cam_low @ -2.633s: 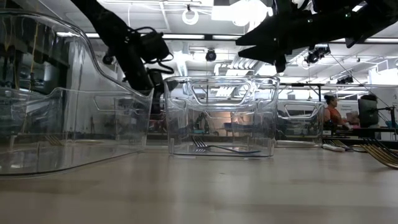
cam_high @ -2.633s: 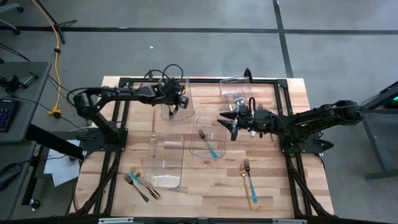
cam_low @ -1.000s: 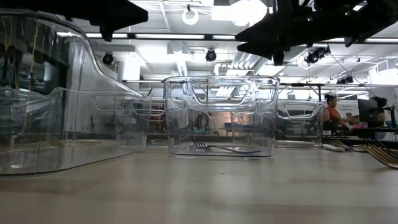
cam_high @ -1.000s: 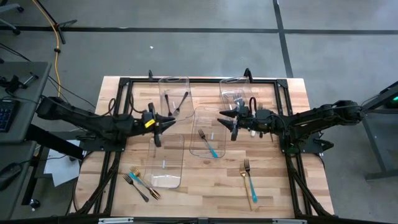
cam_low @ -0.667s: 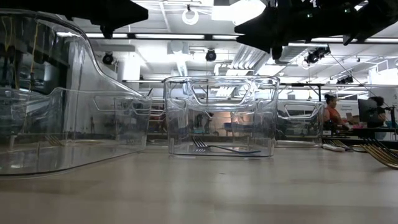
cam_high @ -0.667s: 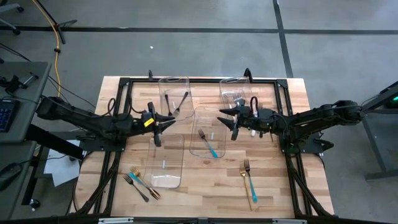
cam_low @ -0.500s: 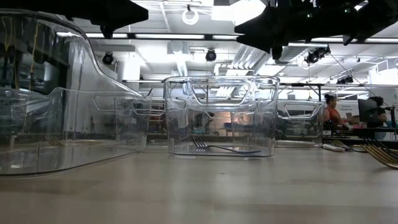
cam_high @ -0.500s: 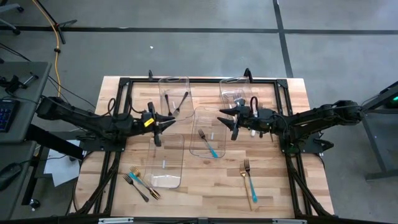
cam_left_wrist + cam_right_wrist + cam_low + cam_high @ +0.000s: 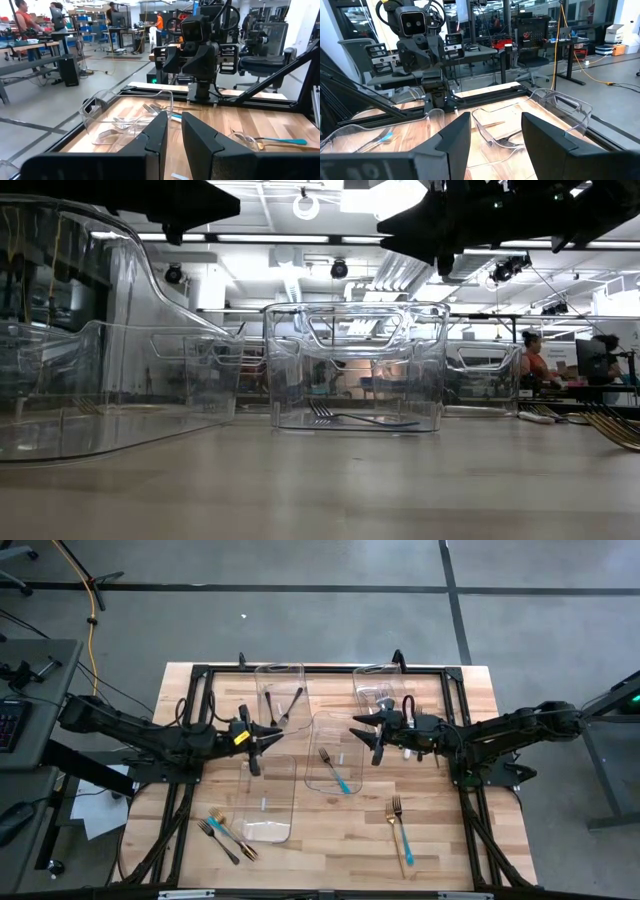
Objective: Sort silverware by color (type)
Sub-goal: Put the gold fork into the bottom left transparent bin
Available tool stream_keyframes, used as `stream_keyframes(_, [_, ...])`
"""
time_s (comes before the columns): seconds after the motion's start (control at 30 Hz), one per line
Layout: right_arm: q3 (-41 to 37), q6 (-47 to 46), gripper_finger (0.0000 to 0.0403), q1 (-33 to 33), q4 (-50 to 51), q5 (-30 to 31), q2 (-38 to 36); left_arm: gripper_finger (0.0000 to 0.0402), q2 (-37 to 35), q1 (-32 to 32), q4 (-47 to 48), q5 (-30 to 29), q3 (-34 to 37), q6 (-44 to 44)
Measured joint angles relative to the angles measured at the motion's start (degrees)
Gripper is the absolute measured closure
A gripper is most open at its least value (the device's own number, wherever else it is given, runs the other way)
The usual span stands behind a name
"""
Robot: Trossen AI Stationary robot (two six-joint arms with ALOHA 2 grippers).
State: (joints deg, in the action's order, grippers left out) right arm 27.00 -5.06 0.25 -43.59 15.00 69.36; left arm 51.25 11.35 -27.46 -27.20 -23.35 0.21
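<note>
Both grippers hang in the air above the table and hold nothing. My left gripper (image 9: 268, 735) (image 9: 174, 117) hovers at the far end of the near-left bin (image 9: 268, 798), its fingers a narrow gap apart. My right gripper (image 9: 358, 730) (image 9: 496, 117) is partly open, above the far right corner of the middle bin (image 9: 335, 752). A black fork (image 9: 290, 705) lies in the far-left bin. A teal-handled fork (image 9: 335, 770) (image 9: 360, 418) lies flat in the middle bin. Three forks (image 9: 225, 833) lie on the table near the near-left corner. A gold fork and a dark fork with a teal handle (image 9: 400, 830) lie near the near-right.
A far-right clear bin (image 9: 378, 690) holds something shiny. A black frame (image 9: 320, 668) runs along the table's far edge and sides. Bare wood lies between the middle bin and the near edge. People and desks show in the room beyond the table (image 9: 530, 360).
My left arm has drawn back from above the far-left bin toward the table's left and near side, and the black fork now lies in that bin. Over the last second my right gripper has risen slightly. Otherwise both arms are still.
</note>
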Motion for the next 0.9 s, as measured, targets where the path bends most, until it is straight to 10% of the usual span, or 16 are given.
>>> stream_keyframes(0.9, [-0.02,0.0,0.0231,0.02,0.0,-1.64,0.0,0.0353,0.01,-0.02,-2.4,0.0,-0.02,-0.02])
